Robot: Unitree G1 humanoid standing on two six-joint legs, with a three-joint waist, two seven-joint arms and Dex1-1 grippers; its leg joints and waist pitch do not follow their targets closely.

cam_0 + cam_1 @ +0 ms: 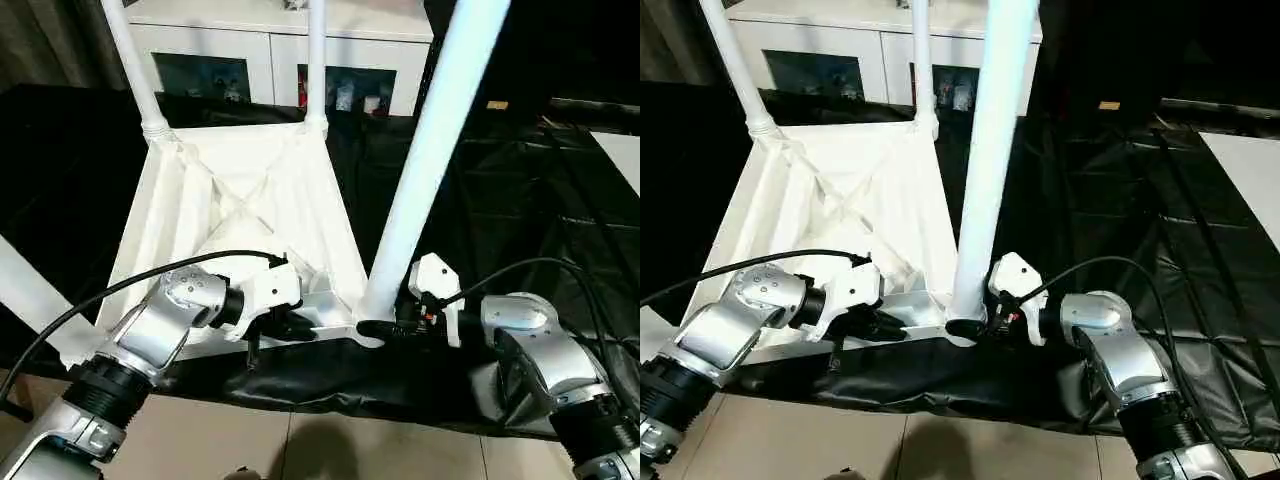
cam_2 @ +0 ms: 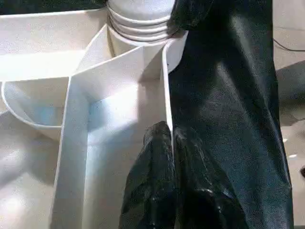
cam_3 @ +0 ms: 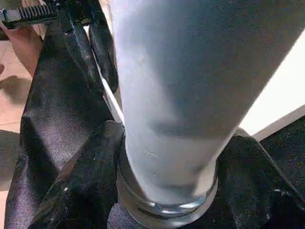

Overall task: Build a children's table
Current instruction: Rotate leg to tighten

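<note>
Now leg (image 1: pixel 420 170) between right hand (image 1: pixel 385 328) fingers

1. A staged indoor robot test room, not a lived-in home.
2. Black sheeting (image 1: pixel 560 230) drapes the whole counter.
3. A white cabinet (image 1: pixel 270 40) with glass doors holding small items stands behind.
4. Tiled floor (image 1: pixel 330 450) lies below.
</note>
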